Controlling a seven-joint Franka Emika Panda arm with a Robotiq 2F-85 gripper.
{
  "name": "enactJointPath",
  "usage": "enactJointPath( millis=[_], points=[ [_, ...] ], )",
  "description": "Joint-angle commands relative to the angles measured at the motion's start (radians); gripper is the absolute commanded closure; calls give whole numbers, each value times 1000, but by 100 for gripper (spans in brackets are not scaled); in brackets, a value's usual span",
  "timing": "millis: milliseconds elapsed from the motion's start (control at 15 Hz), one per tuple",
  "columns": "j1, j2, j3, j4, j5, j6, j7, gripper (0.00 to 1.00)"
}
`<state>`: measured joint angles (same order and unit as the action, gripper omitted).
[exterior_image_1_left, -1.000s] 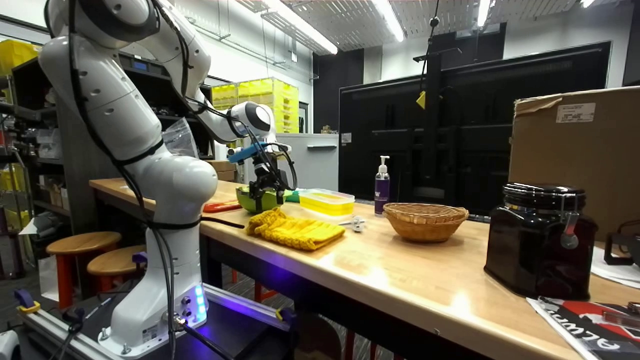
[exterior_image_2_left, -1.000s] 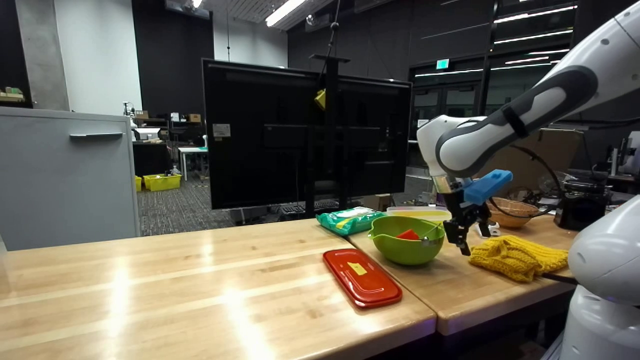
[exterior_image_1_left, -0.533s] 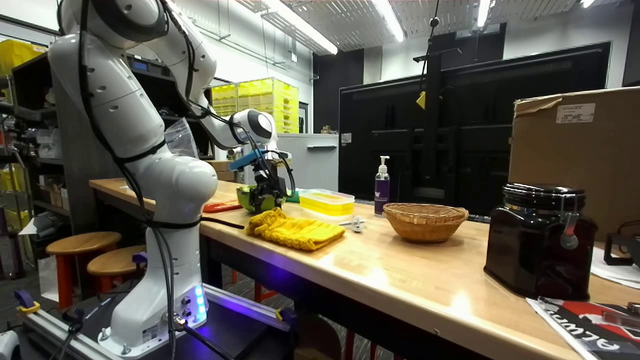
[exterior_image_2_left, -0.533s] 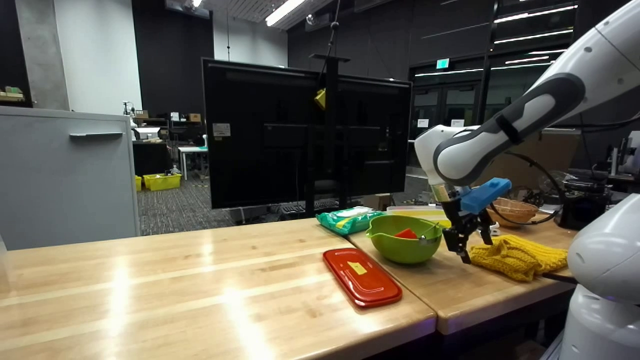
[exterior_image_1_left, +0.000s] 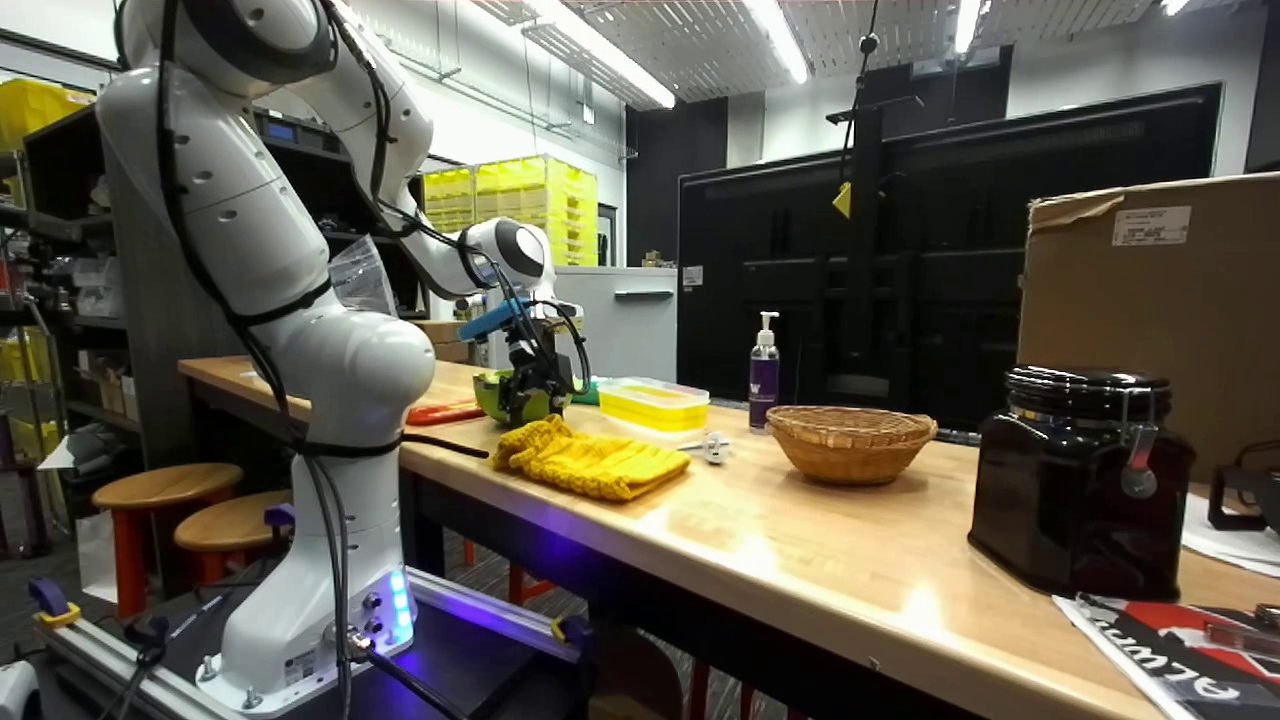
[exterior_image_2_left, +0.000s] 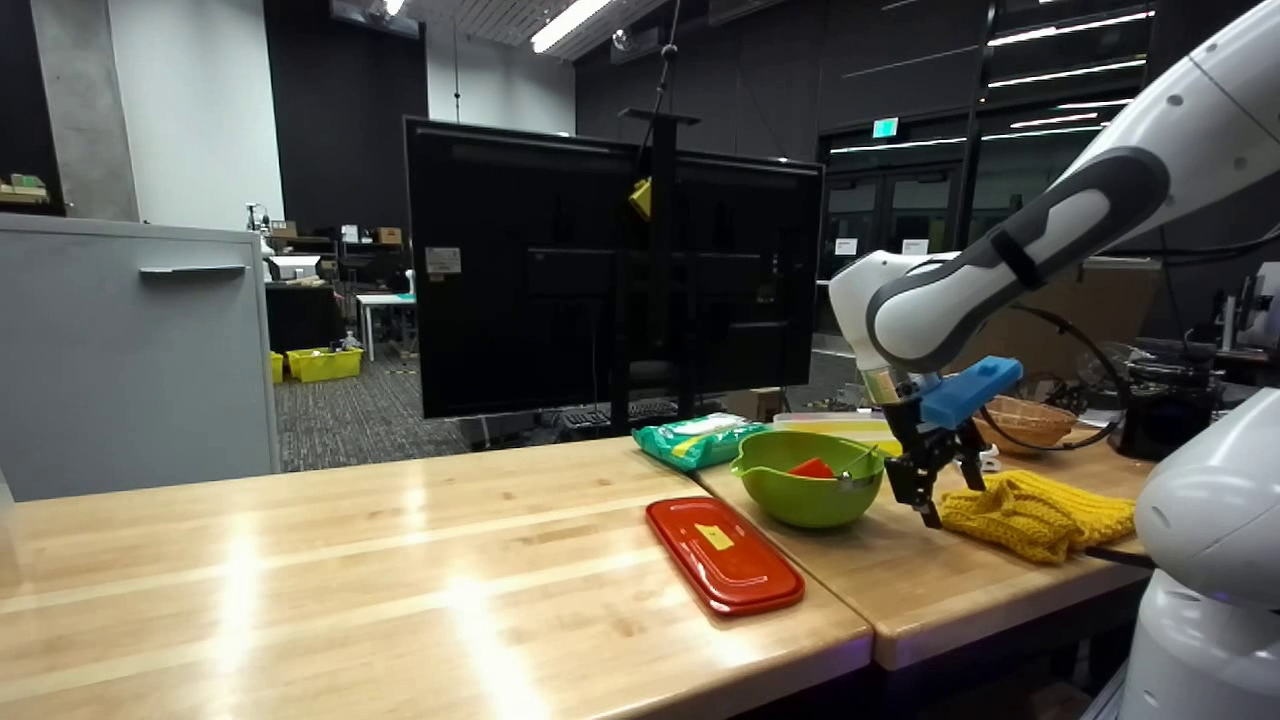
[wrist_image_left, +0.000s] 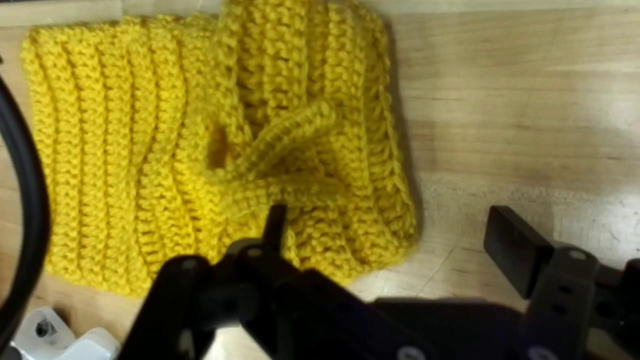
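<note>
1. Gripper: I have lowered it. In both exterior views it stands closer to the benchtop and to the yellow knitted cloth than one second ago.
2. Arm: I have tipped its upper links further forward, toward the benchtop, as seen in an exterior view.
3. Blue block, mounted on the arm: it has descended together with the gripper.
4. Green bowl: in an exterior view I register a very slight shift, directed away from the gripper.
5. White notice in the background: previously hidden behind the arm, it is now exposed to my camera.
</note>
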<state>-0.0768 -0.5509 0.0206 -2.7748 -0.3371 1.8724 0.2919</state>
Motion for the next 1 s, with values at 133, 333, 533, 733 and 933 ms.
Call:
enactJointPath(
  millis=[133, 333, 533, 733, 933],
  points=[
    [-9, -1, 9, 1, 5, -1, -4, 0],
    [-9, -1, 9, 1, 5, -1, -3, 25],
    [-8, 3, 6, 1, 4, 8, -11, 39],
    [-8, 4, 5, 1, 2, 18, -12, 63],
    [-9, -1, 8, 2, -1, 23, -9, 85]
  ],
)
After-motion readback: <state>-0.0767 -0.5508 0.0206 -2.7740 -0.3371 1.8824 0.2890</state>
